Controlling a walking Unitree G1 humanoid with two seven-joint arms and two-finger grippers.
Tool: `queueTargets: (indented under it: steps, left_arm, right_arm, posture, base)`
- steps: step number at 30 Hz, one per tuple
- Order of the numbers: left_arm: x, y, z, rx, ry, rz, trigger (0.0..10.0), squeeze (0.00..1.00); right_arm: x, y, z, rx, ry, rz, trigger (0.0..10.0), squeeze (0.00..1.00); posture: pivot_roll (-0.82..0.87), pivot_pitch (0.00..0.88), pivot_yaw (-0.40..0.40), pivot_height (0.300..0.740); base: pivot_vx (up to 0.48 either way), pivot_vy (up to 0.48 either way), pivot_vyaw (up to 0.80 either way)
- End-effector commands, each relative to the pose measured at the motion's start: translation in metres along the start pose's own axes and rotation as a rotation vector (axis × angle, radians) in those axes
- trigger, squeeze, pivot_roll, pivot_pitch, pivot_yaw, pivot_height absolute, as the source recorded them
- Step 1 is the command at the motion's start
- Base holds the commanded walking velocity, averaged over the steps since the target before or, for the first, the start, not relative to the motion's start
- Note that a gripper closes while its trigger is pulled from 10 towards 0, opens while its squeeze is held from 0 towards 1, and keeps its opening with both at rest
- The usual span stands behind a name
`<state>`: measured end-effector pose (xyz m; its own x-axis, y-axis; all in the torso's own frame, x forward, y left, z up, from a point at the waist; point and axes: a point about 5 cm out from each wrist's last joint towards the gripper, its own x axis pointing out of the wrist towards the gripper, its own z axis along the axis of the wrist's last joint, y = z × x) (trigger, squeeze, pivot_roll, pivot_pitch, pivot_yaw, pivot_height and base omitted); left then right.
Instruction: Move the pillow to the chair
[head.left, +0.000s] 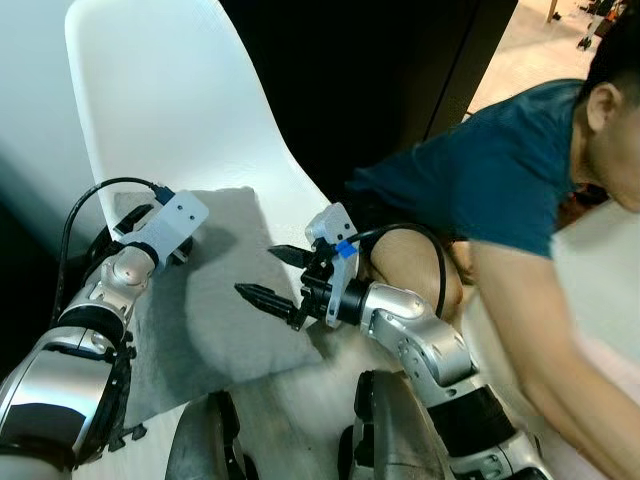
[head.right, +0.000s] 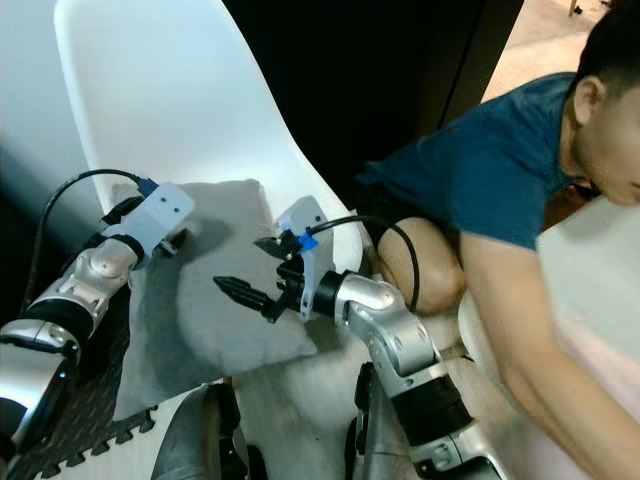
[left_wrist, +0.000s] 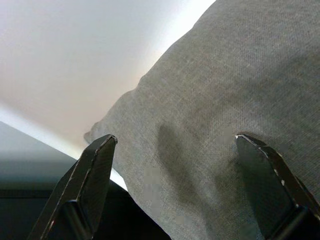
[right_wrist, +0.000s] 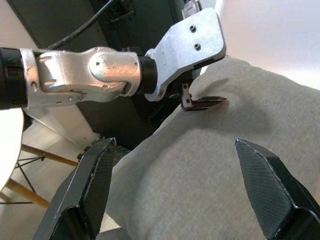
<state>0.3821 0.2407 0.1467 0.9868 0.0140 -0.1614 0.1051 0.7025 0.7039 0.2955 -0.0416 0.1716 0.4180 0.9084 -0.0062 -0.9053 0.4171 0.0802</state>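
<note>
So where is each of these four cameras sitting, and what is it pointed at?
Left and right eye views: on the head, looking down at the grey pillow on the white chair, both arms, a person crouching.
Left wrist view: along the left gripper, open over the pillow.
Right wrist view: along the right gripper, open.
Shared: all show the pillow.

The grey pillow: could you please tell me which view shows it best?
The right eye view: the pillow lies whole on the white chair between both pincers. Both wrist views show just part of the pillow.

Grey fabric pillow (head.left: 215, 300) lying flat on white chair (head.left: 190, 100) seat, slightly rumpled
</note>
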Motion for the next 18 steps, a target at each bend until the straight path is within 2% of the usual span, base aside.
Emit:
queueTargets:
  steps: [1,2,3,4,5,6,7,9,10,12,13,16,17,18]
  left_arm:
    - [-0.002,0.004,-0.007,0.006,0.022,-0.002,10.0,1.00]
    - [-0.002,0.010,-0.005,-0.004,0.011,0.021,10.0,1.00]
    - [0.001,0.023,0.006,-0.128,-0.035,0.074,10.0,0.00]
    - [0.001,0.023,0.006,-0.128,-0.035,0.074,10.0,0.00]
    - [0.003,0.034,0.021,-0.277,-0.105,0.103,10.0,0.00]
    - [0.003,0.034,0.021,-0.277,-0.105,0.103,10.0,0.00]
    - [0.004,0.038,0.036,-0.386,-0.187,0.105,10.0,0.00]
    - [0.004,0.038,0.036,-0.386,-0.187,0.105,10.0,0.00]
    - [0.004,0.033,0.051,-0.485,-0.255,0.075,10.0,0.00]
    - [0.004,0.033,0.051,-0.485,-0.255,0.075,10.0,0.00]
    - [0.001,0.026,0.061,-0.550,-0.312,0.080,10.0,0.00]
    - [0.001,0.026,0.061,-0.550,-0.312,0.080,10.0,0.00]
    - [-0.006,0.016,0.064,-0.541,-0.324,0.114,10.0,0.00]
    - [-0.006,0.016,0.064,-0.541,-0.324,0.114,10.0,0.00]
  right_arm:
    - [-0.001,0.004,-0.001,-0.002,0.004,0.022,10.0,0.00]
    - [0.000,0.001,-0.001,-0.042,-0.003,-0.022,10.0,0.00]
    - [0.000,-0.012,-0.001,-0.079,-0.002,-0.164,10.0,0.00]
    - [0.000,-0.012,-0.001,-0.079,-0.002,-0.164,10.0,0.00]
    - [-0.001,-0.028,0.000,-0.087,-0.013,-0.326,10.0,0.00]
    - [-0.001,-0.028,0.000,-0.087,-0.013,-0.326,10.0,0.00]
    - [-0.005,-0.040,0.001,-0.097,-0.016,-0.467,10.0,0.00]
    - [-0.005,-0.040,0.001,-0.097,-0.016,-0.467,10.0,0.00]
    - [-0.008,-0.047,0.002,-0.112,-0.019,-0.557,10.0,0.00]
    - [-0.008,-0.047,0.002,-0.112,-0.019,-0.557,10.0,0.00]
    - [-0.010,-0.050,0.002,-0.117,-0.017,-0.610,10.0,0.00]
    - [-0.010,-0.050,0.002,-0.117,-0.017,-0.610,10.0,0.00]
    - [-0.011,-0.052,0.001,-0.117,-0.017,-0.649,10.0,0.00]
    - [-0.011,-0.052,0.001,-0.117,-0.017,-0.649,10.0,0.00]
  posture:
    - [0.01,0.168,-0.049,0.587]
    - [0.01,0.161,-0.045,0.587]
    - [0.02,0.158,-0.050,0.587]
    - [0.02,0.158,-0.050,0.587]
    - [0.03,0.153,-0.051,0.587]
    - [0.03,0.153,-0.051,0.587]
    - [0.04,0.142,-0.052,0.587]
    - [0.04,0.142,-0.052,0.587]
    - [0.04,0.132,-0.050,0.587]
    - [0.04,0.132,-0.050,0.587]
    - [0.04,0.126,-0.048,0.587]
    - [0.04,0.126,-0.048,0.587]
    - [0.04,0.113,-0.042,0.587]
    - [0.04,0.113,-0.042,0.587]
  base:
    - [0.000,0.000,0.00]
    - [0.000,0.000,0.00]
    - [0.000,0.000,0.00]
    - [0.000,0.000,0.00]
    - [0.000,0.000,0.00]
    - [0.000,0.000,0.00]
    - [0.000,0.000,0.00]
    - [0.000,0.000,0.00]
    - [0.000,0.000,0.00]
    - [0.000,0.000,0.00]
    - [0.000,0.000,0.00]
    - [0.000,0.000,0.00]
    - [0.000,0.000,0.00]
    - [0.000,0.000,0.00]
